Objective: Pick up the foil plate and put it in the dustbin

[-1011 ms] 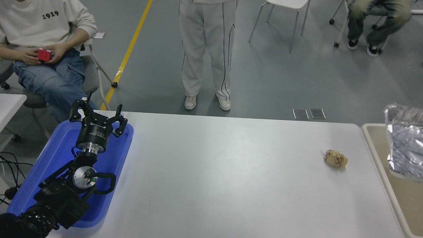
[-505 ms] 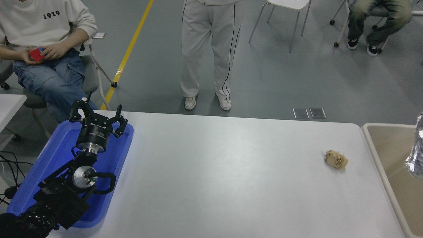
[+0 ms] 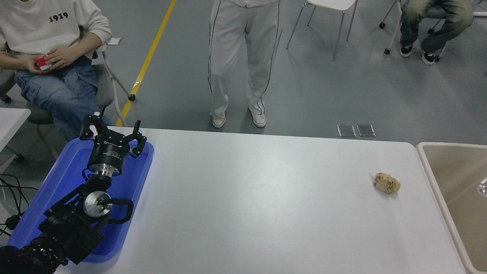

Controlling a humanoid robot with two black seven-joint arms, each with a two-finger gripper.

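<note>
Only a small shiny corner of the foil plate point(image 3: 483, 187) shows at the picture's right edge, inside the beige dustbin point(image 3: 433, 167) that stands against the table's right end. The rest of the plate is out of view. My right gripper and arm are out of view. My left gripper point(image 3: 112, 133) is open and empty, parked over the blue tray point(image 3: 64, 179) at the lower left.
A small crumpled tan paper ball point(image 3: 387, 183) lies on the white table point(image 3: 258, 201) near its right end. A person in white trousers point(image 3: 243, 61) stands at the far side. Another person sits at the far left with a red cube point(image 3: 41, 62). Chairs stand further back.
The foil plate has moved right over the dustbin until it is almost wholly out of the picture. The left arm has not moved. The seated person has turned the cube.
</note>
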